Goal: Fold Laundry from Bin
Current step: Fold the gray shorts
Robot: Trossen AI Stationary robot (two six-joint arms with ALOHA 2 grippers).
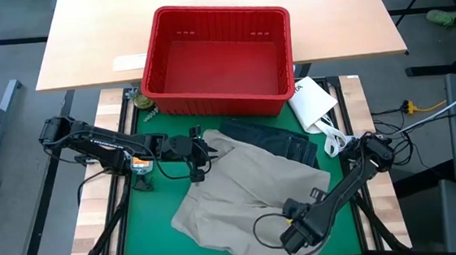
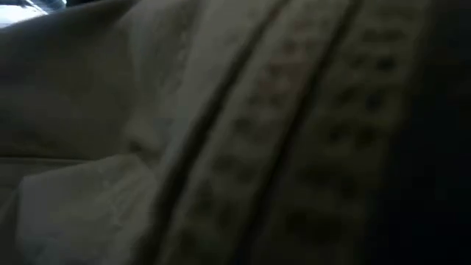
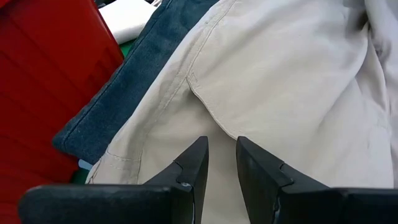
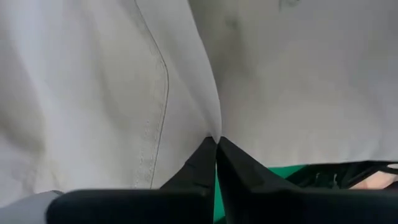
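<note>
Two dark, slender jointed arms, matte black housings throughout.

Left arm: small orange-and-white label patch near the wrist, thin black cable looping beneath the forearm. Left gripper: two black wedge-shaped plastic fingers tapering to blunt tips, stepped notch partway along each (moulded, not bolted on), set on a broad black crossbar.

Right arm: black cable curling in a loop beside the wrist block. Right gripper: same black tapered fingers on a rounded black bar.
</note>
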